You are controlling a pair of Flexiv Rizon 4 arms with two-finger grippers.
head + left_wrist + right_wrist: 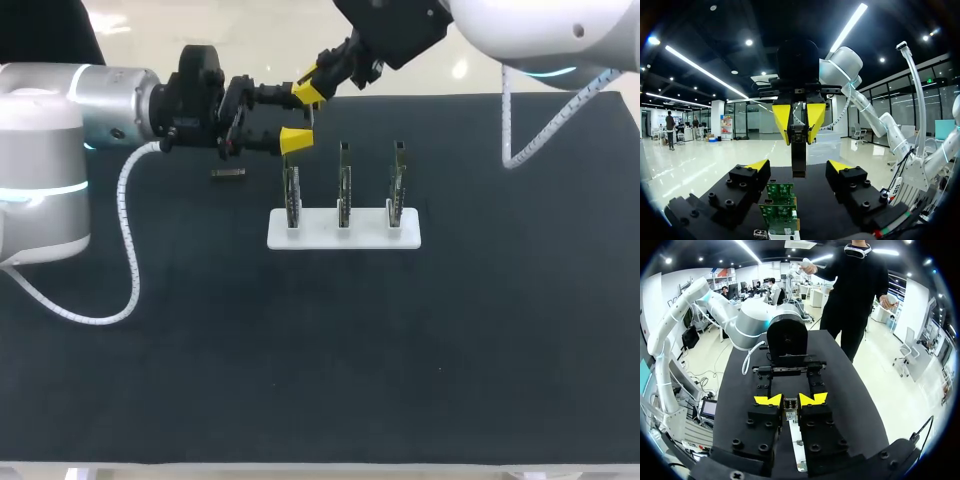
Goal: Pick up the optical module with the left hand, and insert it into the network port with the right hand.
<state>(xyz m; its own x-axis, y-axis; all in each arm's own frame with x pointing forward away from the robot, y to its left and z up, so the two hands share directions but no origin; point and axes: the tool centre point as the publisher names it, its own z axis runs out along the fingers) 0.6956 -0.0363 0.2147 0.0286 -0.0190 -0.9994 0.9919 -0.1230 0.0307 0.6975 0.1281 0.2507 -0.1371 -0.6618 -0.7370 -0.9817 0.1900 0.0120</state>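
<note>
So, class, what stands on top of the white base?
Three circuit boards stand upright in a row on the white base. The leftmost board's top end is covered by a fingertip of the left tool.

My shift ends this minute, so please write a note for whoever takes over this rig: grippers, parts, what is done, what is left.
Left gripper: open, holding nothing, facing the right gripper.
Right gripper: shut on the small dark metal optical module, in the air near the left-arm end of the board row.
Three upright green circuit boards carrying the network ports stand in a flat white base.
A second small dark piece lies on the black table.
Done: pickup and handover to the right.
Left: back the left arm away, then insert the module into a port.
</note>
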